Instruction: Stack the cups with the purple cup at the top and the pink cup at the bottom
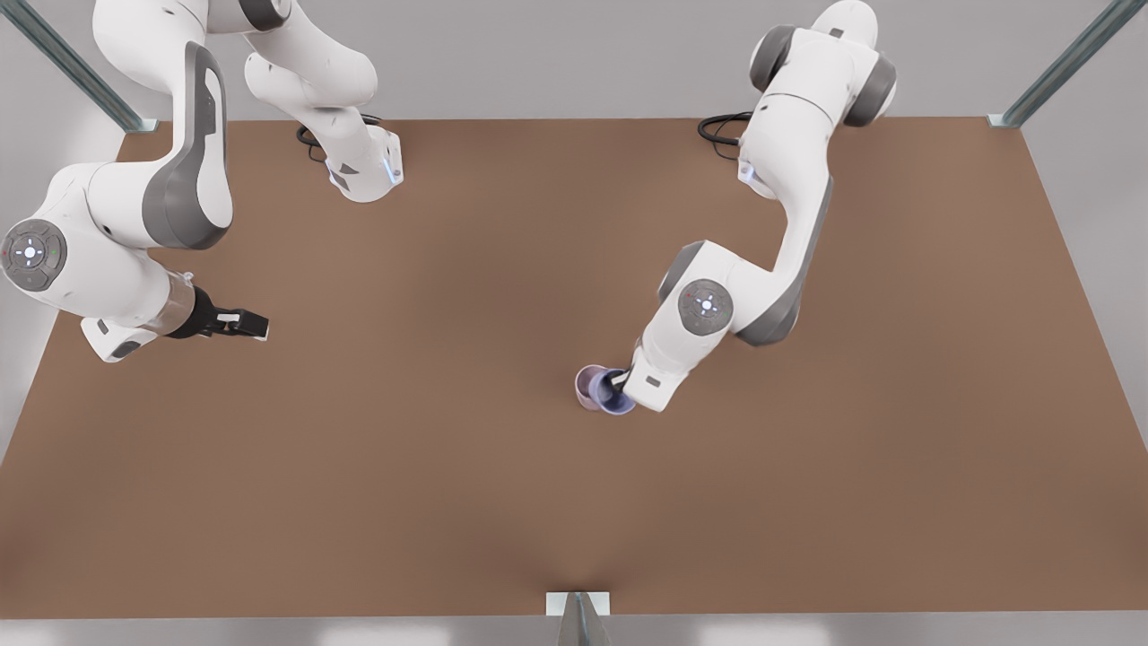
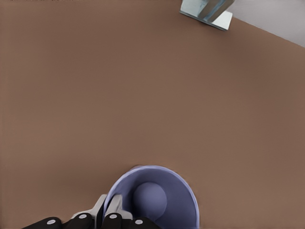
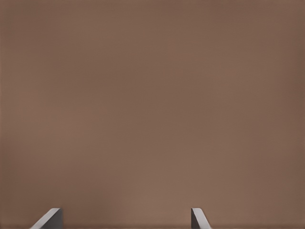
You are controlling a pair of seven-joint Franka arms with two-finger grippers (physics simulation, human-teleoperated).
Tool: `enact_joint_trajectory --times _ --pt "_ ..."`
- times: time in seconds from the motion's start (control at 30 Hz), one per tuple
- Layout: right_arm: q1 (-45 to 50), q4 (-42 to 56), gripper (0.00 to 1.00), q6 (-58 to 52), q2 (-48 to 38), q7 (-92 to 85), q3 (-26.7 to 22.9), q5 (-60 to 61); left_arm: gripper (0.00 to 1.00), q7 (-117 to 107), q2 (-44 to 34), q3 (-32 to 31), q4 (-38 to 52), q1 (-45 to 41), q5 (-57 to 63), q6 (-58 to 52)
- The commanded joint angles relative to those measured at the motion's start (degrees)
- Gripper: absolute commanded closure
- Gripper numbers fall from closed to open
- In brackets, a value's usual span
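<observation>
The left gripper point(image 1: 617, 384), at about five o'clock of the table's point(image 1: 448, 502) centre in the front view, is clenched on the rim of the purple cup point(image 1: 618, 400), one finger inside and one outside. That cup overlaps the pink cup's three o'clock side; whether it is already seated I cannot tell. To finish well, the purple cup should be centred over the pink mouth, lowered straight and let go only once it sits level. The left wrist view looks into the purple cup point(image 2: 152, 198), with the fingers point(image 2: 113, 206) on its wall. The right gripper point(image 1: 242, 324) waits at nine o'clock, well apart, fingers spread over bare table.
</observation>
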Motion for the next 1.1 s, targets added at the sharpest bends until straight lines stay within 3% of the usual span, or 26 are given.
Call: enact_joint_trajectory --times 0.0,0.13,0.37,1.07 --pt "0.0 0.0 0.0 0.0 -0.1 0.0 0.0 0.0 0.79 2.4 -2.2 -0.1 -3.4 -0.6 3.0 2.2" --pt "0.0 0.0 0.0 -0.2 -0.1 0.0 0.0 0.0 0.79 4.6 -4.9 -0.3 -8.6 -2.7 3.9 1.9" --pt "-0.1 0.0 0.0 -0.3 -0.1 0.0 0.0 0.0 0.79 -0.2 -4.3 -0.4 -8.5 -4.3 3.4 9.2" --pt "-0.5 -0.1 0.0 -0.5 -0.1 -1.3 0.0 0.0 0.79 -0.1 -2.1 -0.1 -10.3 -4.1 5.1 13.5"
